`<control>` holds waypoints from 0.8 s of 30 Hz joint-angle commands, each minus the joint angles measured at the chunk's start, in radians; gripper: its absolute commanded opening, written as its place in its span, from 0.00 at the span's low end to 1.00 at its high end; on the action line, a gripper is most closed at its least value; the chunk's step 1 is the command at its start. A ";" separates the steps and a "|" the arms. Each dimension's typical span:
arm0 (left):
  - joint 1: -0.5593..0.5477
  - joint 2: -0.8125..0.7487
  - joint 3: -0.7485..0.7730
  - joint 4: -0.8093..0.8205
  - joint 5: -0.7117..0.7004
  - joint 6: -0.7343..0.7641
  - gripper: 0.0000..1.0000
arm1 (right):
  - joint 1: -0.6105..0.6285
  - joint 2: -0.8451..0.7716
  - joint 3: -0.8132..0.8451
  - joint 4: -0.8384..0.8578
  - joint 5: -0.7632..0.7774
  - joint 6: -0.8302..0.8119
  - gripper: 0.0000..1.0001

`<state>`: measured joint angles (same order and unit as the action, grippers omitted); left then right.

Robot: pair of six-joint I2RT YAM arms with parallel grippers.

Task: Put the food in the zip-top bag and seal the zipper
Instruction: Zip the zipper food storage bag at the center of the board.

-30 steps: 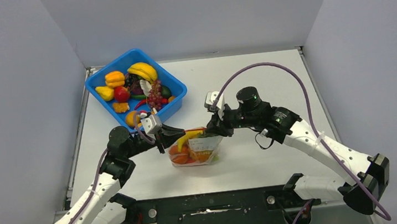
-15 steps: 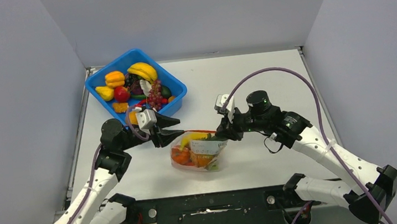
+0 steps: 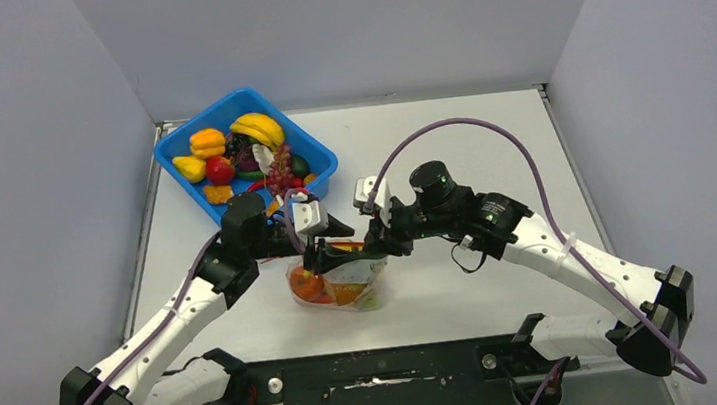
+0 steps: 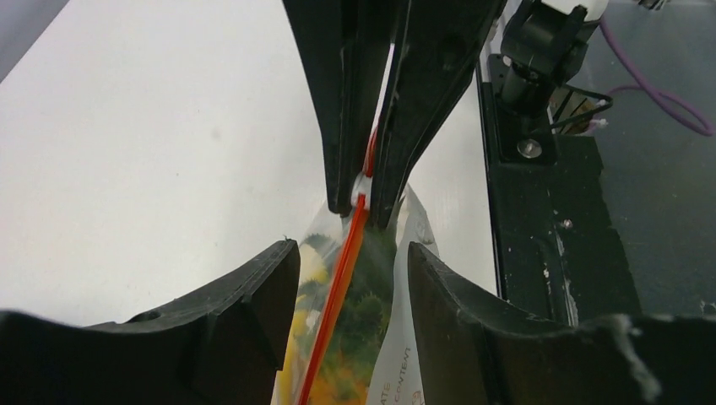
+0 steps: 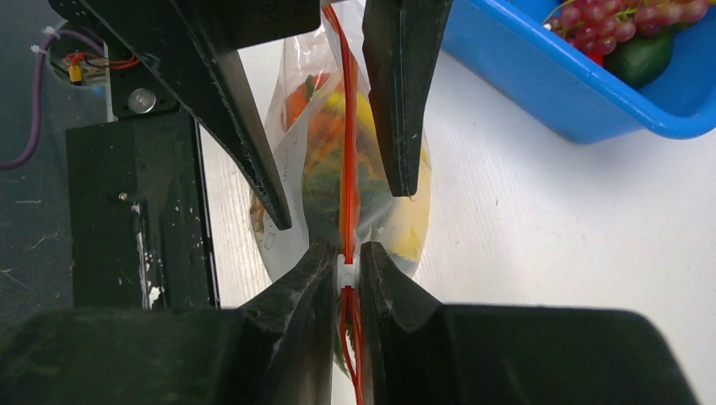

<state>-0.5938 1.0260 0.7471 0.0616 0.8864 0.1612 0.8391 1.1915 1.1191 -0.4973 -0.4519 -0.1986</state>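
The bag [image 3: 363,287] is propped on the table [image 3: 445,294] between the two arms, with toy food [image 3: 308,286] inside it. The right gripper [image 5: 348,268] is clamped on the zipper strip [image 5: 346,169] at its white slider [image 4: 361,181]. The left arm is extended from the opposite side. The left gripper [image 4: 350,257] is parted and set astride the strip, with a gap on each side. A blue bin [image 5: 523,93] is seen behind.
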 commanded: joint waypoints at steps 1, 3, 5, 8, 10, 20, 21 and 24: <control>-0.004 -0.004 0.048 -0.105 0.004 0.085 0.48 | 0.007 -0.066 0.006 0.129 -0.024 -0.013 0.00; -0.003 0.006 0.053 -0.105 0.000 0.097 0.46 | 0.008 -0.068 0.006 0.130 -0.029 -0.013 0.00; -0.004 0.020 0.056 -0.099 0.010 0.102 0.40 | 0.008 -0.065 0.005 0.131 -0.034 -0.013 0.00; -0.004 0.042 0.058 -0.101 0.021 0.114 0.17 | 0.009 -0.070 -0.007 0.144 -0.036 -0.009 0.00; -0.004 0.042 0.055 -0.099 0.013 0.118 0.00 | 0.009 -0.074 -0.014 0.140 -0.030 -0.009 0.00; 0.026 -0.071 0.012 -0.187 0.003 0.206 0.00 | -0.057 -0.204 -0.101 0.020 0.126 0.027 0.00; 0.036 -0.080 0.010 -0.202 0.008 0.220 0.00 | -0.071 -0.222 -0.106 0.006 0.132 0.027 0.00; 0.078 -0.103 0.002 -0.221 0.023 0.233 0.00 | -0.126 -0.258 -0.125 -0.035 0.143 0.022 0.00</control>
<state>-0.5850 0.9798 0.7498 -0.0860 0.8684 0.3355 0.7952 1.0130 1.0111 -0.4507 -0.4038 -0.1738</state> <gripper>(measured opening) 0.019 0.126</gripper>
